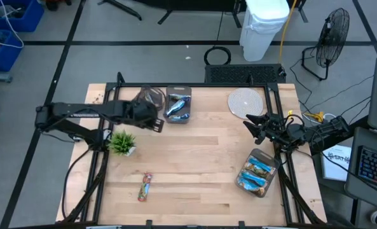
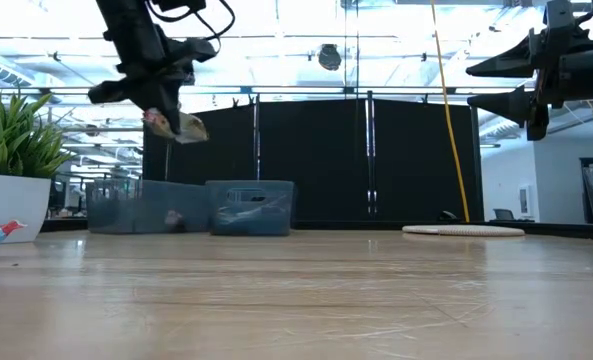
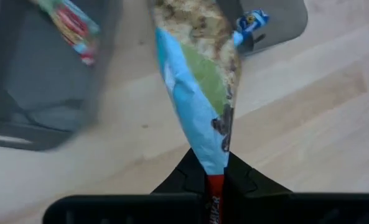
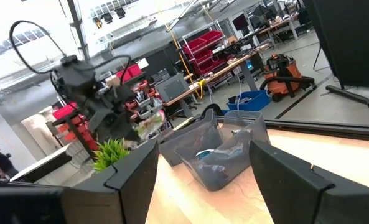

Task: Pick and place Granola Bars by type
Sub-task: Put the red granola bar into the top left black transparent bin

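My left gripper (image 3: pixel 215 182) is shut on a granola bar (image 3: pixel 196 93) in a blue, green and oat-printed wrapper, raised above the table beside two grey bins at the far side. The left bin (image 1: pixel 149 100) holds a red-striped bar (image 3: pixel 69 28). The right bin (image 1: pixel 178 105) holds blue bars (image 1: pixel 177 107). A third bin (image 1: pixel 258 173) near the right edge holds several blue bars. One red-and-blue bar (image 1: pixel 145 186) lies flat on the table near the front. My right gripper (image 1: pixel 255 126) waits open at the table's right, high in the low view (image 2: pixel 526 75). My left gripper pinches the bar's near end (image 3: pixel 214 169) between its two fingers, which lie along the bar and slant downward from the table's left. The bar (image 2: pixel 176 126) sticks out past the fingertips and hangs clear of the table and bins.
A small green plant in a white pot (image 1: pixel 122 143) stands close to the left arm. A round white mat (image 1: pixel 246 102) lies at the far right. Bare wooden tabletop (image 1: pixel 194 159) spreads across the middle and front.
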Action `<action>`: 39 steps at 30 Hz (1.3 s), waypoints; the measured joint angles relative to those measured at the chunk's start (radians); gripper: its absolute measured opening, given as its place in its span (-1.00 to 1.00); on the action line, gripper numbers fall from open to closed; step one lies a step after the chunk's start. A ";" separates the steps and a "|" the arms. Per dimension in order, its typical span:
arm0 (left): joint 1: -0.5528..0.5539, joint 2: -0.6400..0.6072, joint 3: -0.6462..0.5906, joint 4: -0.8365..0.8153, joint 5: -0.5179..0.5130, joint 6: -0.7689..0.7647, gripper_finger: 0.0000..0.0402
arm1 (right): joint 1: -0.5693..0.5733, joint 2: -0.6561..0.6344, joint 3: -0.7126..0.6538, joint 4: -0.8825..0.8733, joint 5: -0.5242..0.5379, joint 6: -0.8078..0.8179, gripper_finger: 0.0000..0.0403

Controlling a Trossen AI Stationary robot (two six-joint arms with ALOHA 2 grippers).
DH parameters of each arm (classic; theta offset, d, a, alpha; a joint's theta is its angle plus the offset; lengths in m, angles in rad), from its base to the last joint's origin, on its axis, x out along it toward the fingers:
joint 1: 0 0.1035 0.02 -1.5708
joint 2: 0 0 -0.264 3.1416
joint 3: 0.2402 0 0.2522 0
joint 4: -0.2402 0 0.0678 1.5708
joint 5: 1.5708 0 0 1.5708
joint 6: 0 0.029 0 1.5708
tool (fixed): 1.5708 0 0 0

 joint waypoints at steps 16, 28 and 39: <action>0.384 -0.089 0.000 -0.120 0.040 1.056 -0.93 | 0.000 0.000 0.000 0.000 0.000 0.000 0.20; 0.465 -0.024 0.166 -0.171 -0.170 1.584 -0.93 | 0.000 0.000 0.000 0.000 0.000 0.000 0.20; 0.436 0.279 0.525 -0.563 -0.241 1.929 -0.93 | 0.000 0.000 0.000 -0.001 0.000 0.000 0.20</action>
